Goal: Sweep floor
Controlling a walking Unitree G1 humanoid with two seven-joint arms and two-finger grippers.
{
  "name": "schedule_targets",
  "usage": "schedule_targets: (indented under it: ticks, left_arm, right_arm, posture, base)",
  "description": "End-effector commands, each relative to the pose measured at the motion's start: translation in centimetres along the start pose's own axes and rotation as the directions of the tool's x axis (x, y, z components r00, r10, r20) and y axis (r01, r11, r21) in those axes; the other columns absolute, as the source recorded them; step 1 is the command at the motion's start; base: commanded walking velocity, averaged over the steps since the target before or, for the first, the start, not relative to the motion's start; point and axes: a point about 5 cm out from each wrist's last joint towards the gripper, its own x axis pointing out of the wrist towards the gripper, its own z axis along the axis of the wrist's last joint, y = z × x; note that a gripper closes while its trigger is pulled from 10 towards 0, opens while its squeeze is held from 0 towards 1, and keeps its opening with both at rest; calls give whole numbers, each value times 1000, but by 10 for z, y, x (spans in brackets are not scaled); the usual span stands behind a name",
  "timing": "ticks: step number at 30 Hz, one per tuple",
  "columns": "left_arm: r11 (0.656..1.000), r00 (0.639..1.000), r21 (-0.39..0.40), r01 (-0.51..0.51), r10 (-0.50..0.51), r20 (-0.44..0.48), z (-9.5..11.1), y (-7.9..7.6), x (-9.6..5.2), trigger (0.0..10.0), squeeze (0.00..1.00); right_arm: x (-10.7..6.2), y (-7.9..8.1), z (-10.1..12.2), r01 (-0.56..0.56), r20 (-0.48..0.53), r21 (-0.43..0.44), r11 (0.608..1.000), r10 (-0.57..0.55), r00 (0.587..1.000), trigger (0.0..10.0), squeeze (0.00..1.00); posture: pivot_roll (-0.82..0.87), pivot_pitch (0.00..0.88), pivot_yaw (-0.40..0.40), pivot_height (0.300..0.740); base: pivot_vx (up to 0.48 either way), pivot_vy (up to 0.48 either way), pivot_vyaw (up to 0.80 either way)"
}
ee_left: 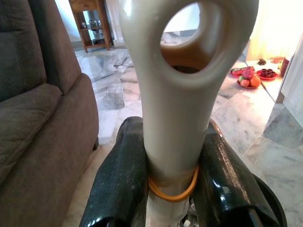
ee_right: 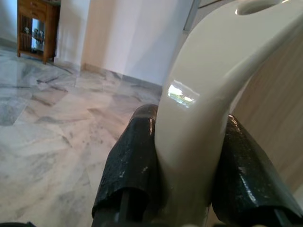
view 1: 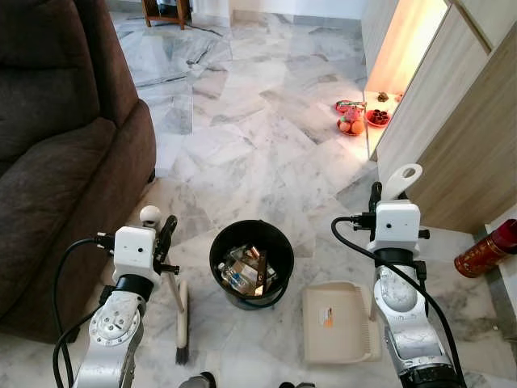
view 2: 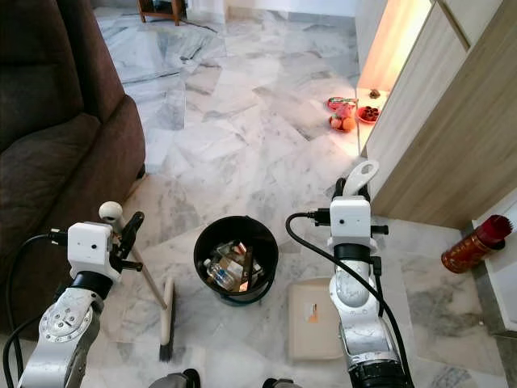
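Note:
A cream hand brush (view 1: 182, 319) stands on the marble floor left of the bin, bristles down. My left gripper (view 1: 166, 234) is shut on its handle (ee_left: 177, 94), whose ringed end rises between the black fingers (ee_left: 124, 175). A cream dustpan (view 1: 339, 323) lies flat on the floor right of the bin. Its long handle (view 1: 401, 179) stands upright, and my right gripper (view 1: 376, 198) is shut on that handle (ee_right: 203, 94). Between the two tools sits a round black bin (view 1: 279, 242) holding bottles and wrappers.
A dark brown sofa (view 1: 56, 162) fills the left side, close to my left arm. Wooden cabinets (view 1: 460, 137) run along the right, with a red cylinder (view 1: 485, 250) at their foot and plates of fruit (view 1: 355, 121) on the floor. Open marble floor (view 1: 242, 121) stretches ahead.

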Motion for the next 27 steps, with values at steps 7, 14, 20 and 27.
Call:
schedule_targets:
  ticks: [7, 14, 20, 27]
  left_arm:
    - [1000, 999, -6, 12, -11, 51, 11, -2, 1, 10000, 0]
    - [1000, 998, -13, 14, -14, 56, 12, -3, 1, 10000, 0]
    - [1000, 998, -16, 18, -17, 57, 12, -3, 2, 10000, 0]
    - [1000, 998, -19, 21, -20, 61, 12, -4, 2, 10000, 0]
  right_arm:
    - [0, 2, -3, -11, 18, 11, 1000, 11, 1000, 10000, 0]
    - [0, 5, -5, -36, 21, 15, 999, 35, 999, 10000, 0]
    - [-2, 7, -7, -47, 16, 22, 999, 46, 999, 10000, 0]
    - [-2, 7, -9, -49, 14, 22, 999, 49, 999, 10000, 0]
  posture:
    - [135, 191, -23, 740]
    - [126, 196, -24, 740]
    - [124, 196, -20, 740]
    - [124, 195, -19, 740]
  base:
    - [0, 0, 0]
    - [0, 0, 0]
    - [0, 0, 0]
    - [0, 0, 0]
